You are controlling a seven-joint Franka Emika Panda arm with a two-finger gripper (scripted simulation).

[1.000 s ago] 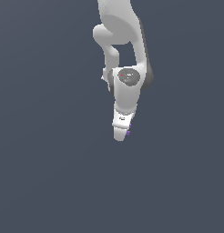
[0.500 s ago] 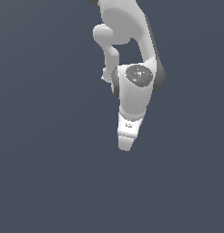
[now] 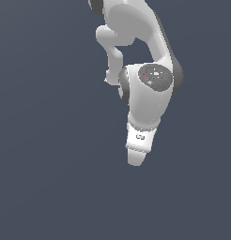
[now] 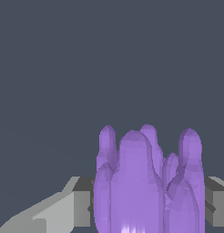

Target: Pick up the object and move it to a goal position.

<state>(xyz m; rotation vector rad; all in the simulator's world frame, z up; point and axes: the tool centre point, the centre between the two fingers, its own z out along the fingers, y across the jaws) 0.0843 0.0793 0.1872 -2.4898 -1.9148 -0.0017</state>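
In the wrist view the object is a purple cluster of several rounded, finger-like lobes standing upright. It fills the space between my gripper's two grey fingers, which press against it on both sides, so the gripper is shut on it. In the exterior view the white arm reaches down the middle of the picture, and the gripper is its lowest part. There the white hand hides the object almost entirely.
A plain dark grey-blue surface fills the background in both views. No other objects, containers or edges show.
In the exterior view the arm and hand have grown larger and shifted slightly toward the view's right. The purple speck seen beside the fingers a second ago is now mostly covered by the hand.
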